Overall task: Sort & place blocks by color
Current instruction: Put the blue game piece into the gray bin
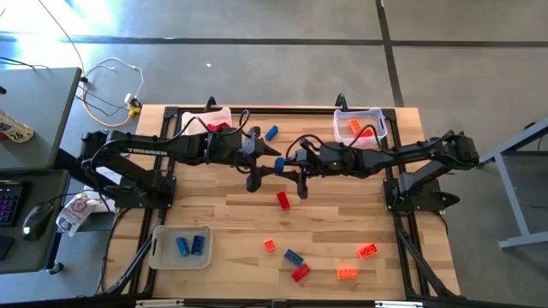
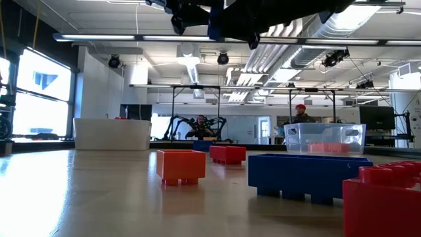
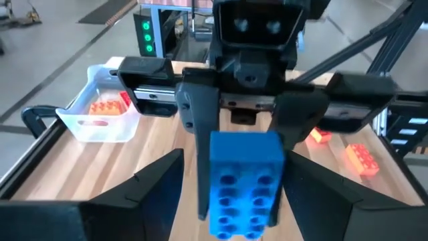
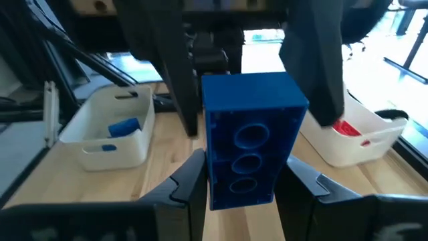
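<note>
The blue block [image 4: 251,137] hangs mid-surface, clenched in the right claw [image 1: 289,164], between the left claw's [image 1: 259,162] released fingers.

One camera looks straight down on the whole table [image 1: 257,214]. Another sits at tabletop height, facing level across it into the room. Each wrist camera looks closely at the same blue block [image 3: 244,184], from opposite sides, above the table's middle.
</note>
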